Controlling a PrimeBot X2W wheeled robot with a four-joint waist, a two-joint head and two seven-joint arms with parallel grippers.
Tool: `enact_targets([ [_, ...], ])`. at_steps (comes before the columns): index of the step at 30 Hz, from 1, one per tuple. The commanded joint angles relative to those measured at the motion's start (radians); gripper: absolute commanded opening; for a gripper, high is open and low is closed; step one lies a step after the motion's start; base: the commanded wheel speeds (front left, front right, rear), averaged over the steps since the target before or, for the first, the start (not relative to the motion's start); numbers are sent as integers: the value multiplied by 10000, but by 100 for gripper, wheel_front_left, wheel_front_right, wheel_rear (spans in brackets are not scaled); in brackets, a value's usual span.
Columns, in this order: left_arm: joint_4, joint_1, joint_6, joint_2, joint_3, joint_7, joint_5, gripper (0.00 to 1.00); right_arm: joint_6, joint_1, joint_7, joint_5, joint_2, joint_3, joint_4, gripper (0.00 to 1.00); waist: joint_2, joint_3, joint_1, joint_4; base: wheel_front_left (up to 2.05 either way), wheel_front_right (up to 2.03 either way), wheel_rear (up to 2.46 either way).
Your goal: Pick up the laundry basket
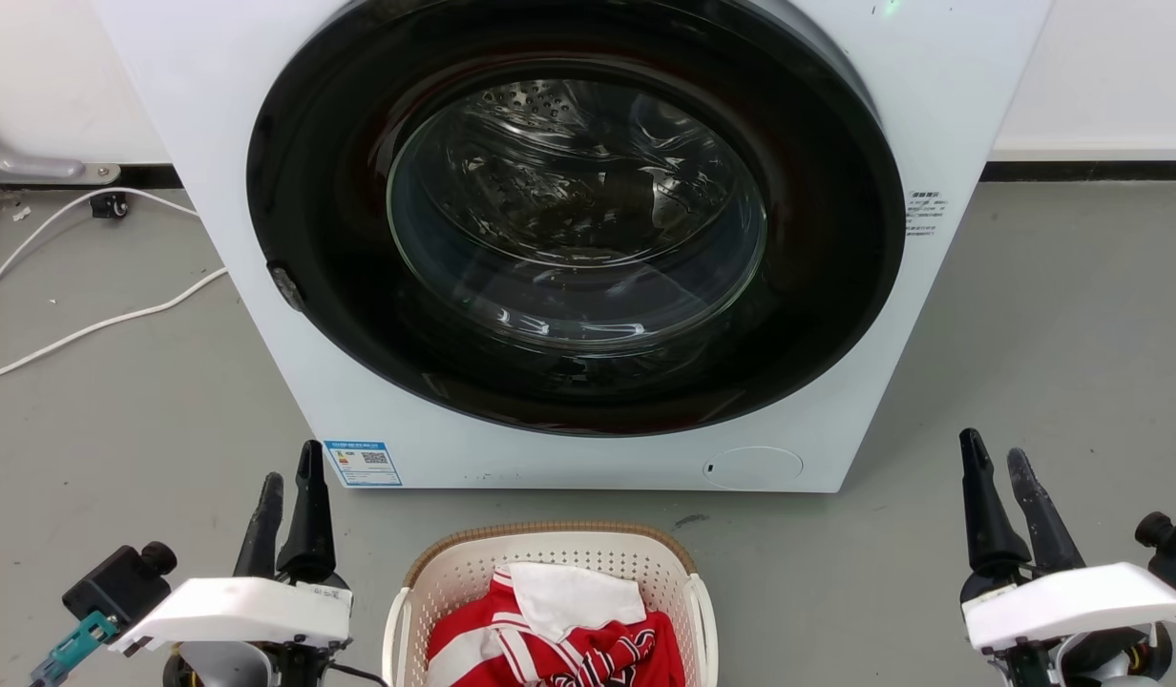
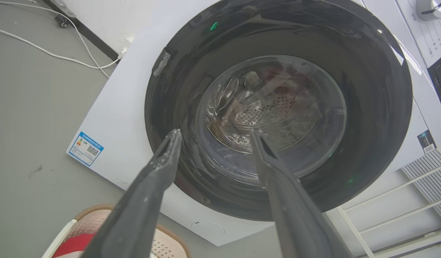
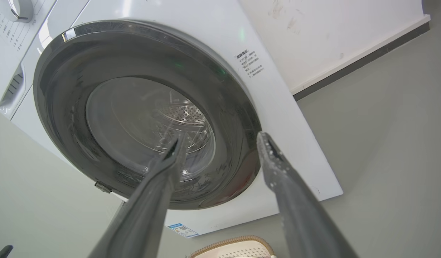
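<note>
L gripper & R gripper both parted, empty; laundry basket sits btwn them, closer to robot than their tips, nearer L gripper

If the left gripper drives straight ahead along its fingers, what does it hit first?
Likely the washing machine door, which the left gripper points at; the laundry basket sits below that line. Depth is unclear.

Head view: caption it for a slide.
Open left end effector and open right end effector flank the laundry basket of red-and-white clothes before the washing machine.
</note>
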Motion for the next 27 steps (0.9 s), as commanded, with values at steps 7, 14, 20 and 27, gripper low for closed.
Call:
enact_targets([
  [7,-224,94,-131,48,42,-322,1208,100,3,123,-317,-1296,-34,80,-261,100,0,12,0,7,0,0,0],
  [14,-135,185,-189,51,-7,-532,2107,100,3,253,-517,-2233,-35,133,-235,100,0,2,0,7,0,0,0],
  [20,-62,267,-210,54,-13,-665,2700,100,2,330,-656,-2852,-36,159,-260,100,0,-13,0,5,0,0,0],
  [27,-11,322,-243,56,-55,-882,3635,100,2,449,-867,-3717,-37,136,-291,100,0,-38,0,11,0,0,0],
])
